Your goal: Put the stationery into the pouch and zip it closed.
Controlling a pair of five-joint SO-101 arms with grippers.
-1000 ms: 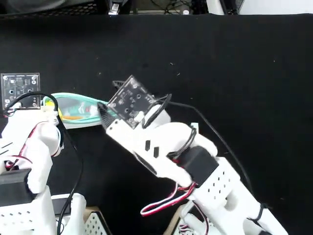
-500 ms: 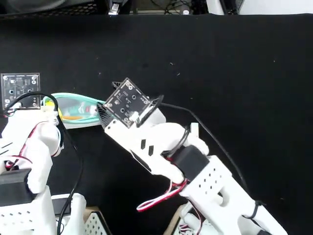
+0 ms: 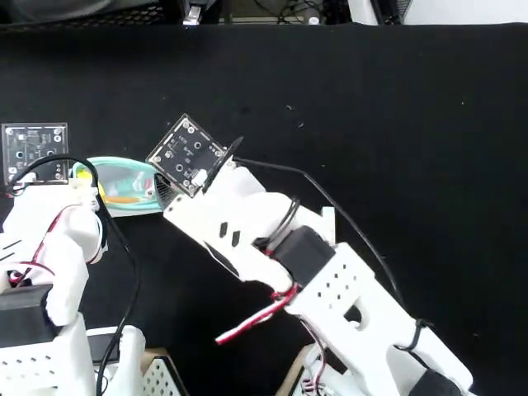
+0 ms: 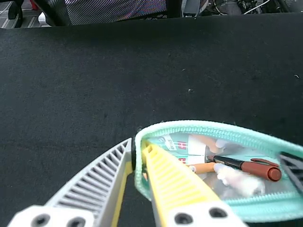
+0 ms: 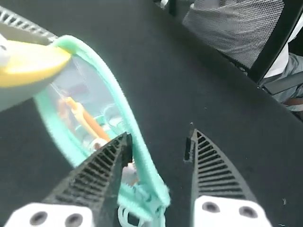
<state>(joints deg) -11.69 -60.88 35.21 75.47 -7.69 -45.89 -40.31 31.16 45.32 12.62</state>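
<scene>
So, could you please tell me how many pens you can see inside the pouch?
2: a red-capped pen and an orange pen beside it, both inside the pouch; others may be hidden.

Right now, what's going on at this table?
Two arms are working on a pouch on the table. The left gripper pinches one end of its rim. The right gripper is open at the other end, straddling the zipper edge close to the pull. A red pen and an orange pen already lie inside. I can't tell how far the zip is closed.
</scene>
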